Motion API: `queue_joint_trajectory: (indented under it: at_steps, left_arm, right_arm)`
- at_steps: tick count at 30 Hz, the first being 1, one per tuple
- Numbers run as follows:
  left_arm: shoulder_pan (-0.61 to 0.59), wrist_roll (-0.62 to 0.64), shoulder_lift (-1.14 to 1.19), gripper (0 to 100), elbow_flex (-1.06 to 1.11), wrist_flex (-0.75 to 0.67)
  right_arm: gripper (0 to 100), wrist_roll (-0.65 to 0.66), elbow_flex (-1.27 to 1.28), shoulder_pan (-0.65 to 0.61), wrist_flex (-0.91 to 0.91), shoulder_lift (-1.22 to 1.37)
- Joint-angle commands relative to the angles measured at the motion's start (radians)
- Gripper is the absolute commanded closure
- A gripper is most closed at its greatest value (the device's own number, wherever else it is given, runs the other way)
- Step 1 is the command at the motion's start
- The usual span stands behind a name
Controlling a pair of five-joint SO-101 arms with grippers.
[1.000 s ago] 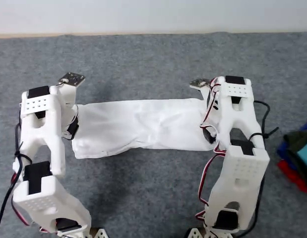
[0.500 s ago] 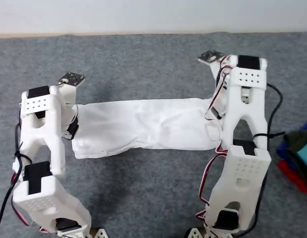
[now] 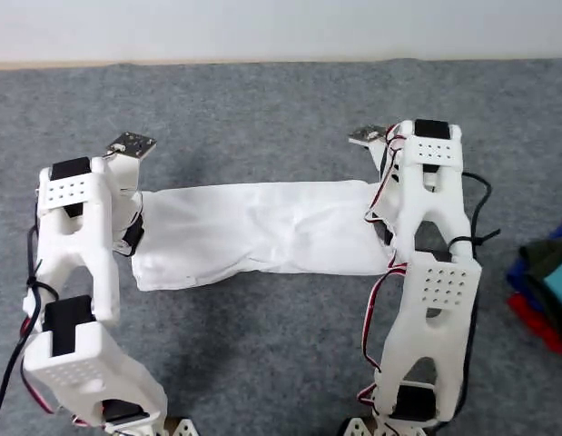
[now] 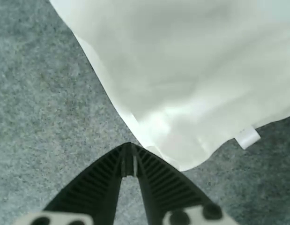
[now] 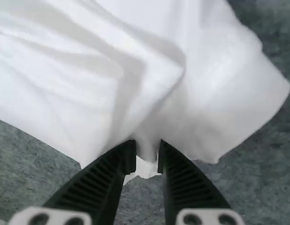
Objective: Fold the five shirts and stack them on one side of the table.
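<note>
Grey felt table (image 3: 262, 100) lies under both arms. The right gripper (image 5: 145, 157) is part open at one end of the white shirt (image 3: 262, 232), which lies flat between the two grippers. The left gripper (image 4: 129, 152) is shut just beside the opposite hem. Either shallow grip could slip if the cloth is pulled taut. Outward of the right gripper, coloured shirts (image 3: 546, 286) crowd the table edge, and bare felt lies ahead of both.

White cloth shirt (image 3: 262, 232) folded into a long narrow band, lying flat across the middle of the grey felt-covered table (image 3: 262, 100), running side to side. Soft creases along the middle; near long edge uneven, dipping lower toward the left end. Small white tag (image 4: 248, 137) sticking out at one corner. Pile of coloured shirts (image 3: 546, 286) (red, blue, dark olive, teal) at the right table edge, well apart from the white one, partly cut off.
</note>
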Motion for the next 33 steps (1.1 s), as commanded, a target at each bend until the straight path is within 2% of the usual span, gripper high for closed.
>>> queue_joint_trajectory:
  at_steps: [1,11,33]
  left_arm:
    - [0.006,0.0,-0.066,100,-0.005,-0.008]
    - [0.008,0.0,-0.066,100,-0.005,-0.011]
    - [0.043,0.0,-0.066,100,-0.005,-0.02]
  right_arm:
    - [89.7,-0.006,-0.055,0.008,0.033,-0.005]
    - [89.8,-0.005,-0.184,-0.008,0.028,-0.114]
    - [89.8,-0.009,-0.213,-0.113,-0.124,0.018]
